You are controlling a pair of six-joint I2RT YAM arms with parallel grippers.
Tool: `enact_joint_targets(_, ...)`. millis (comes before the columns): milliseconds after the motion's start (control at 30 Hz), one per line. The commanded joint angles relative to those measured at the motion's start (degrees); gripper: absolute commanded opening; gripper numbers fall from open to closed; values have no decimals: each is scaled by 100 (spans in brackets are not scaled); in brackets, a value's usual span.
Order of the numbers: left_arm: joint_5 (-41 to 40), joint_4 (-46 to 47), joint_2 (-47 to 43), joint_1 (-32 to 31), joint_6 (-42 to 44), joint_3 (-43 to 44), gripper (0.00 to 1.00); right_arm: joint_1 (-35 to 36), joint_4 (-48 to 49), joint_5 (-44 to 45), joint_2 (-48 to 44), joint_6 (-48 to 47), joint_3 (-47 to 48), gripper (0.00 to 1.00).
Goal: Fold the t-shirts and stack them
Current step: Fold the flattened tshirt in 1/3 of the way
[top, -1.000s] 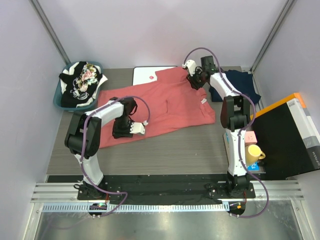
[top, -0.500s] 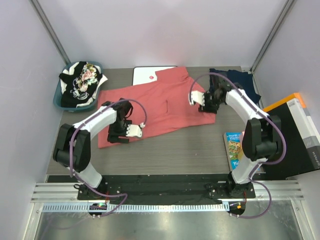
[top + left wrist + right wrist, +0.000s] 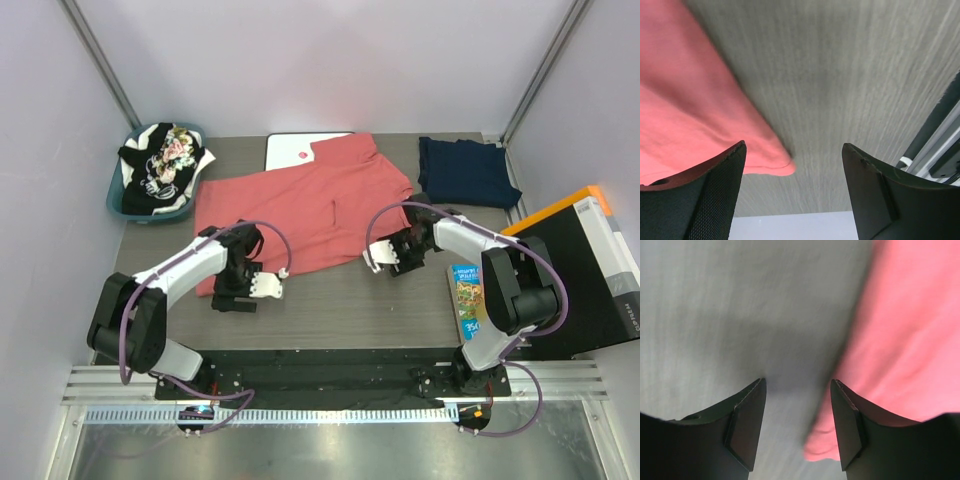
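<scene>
The board is partly covered by the salmon shirt, whose near-left edge is partly hidden by the left arm. In both wrist views the shirt is cut off, and the right one is blurred.

We see a grey wood-grain table. Across its middle the salmon t-shirt lies spread flat, its upper edge overlapping a white board at top centre. The navy t-shirt lies folded at upper right, apart from it. A blue basket sits at upper left, and a colourful book lies at the right edge.
</scene>
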Motion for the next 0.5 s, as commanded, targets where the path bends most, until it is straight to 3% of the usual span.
enact_joint_targets(0, 100, 119, -296, -141, -141, -458, 78, 97, 1185, 96, 2, 94, -22, 59)
enact_joint_targets(233, -216, 733, -245, -229, -106, -854, 78, 115, 1221, 131, -15, 42, 119, 59)
enact_joint_targets(467, -506, 1455, 476, -229, -150, -828, 77, 124, 1221, 219, 328, 95, 215, 59)
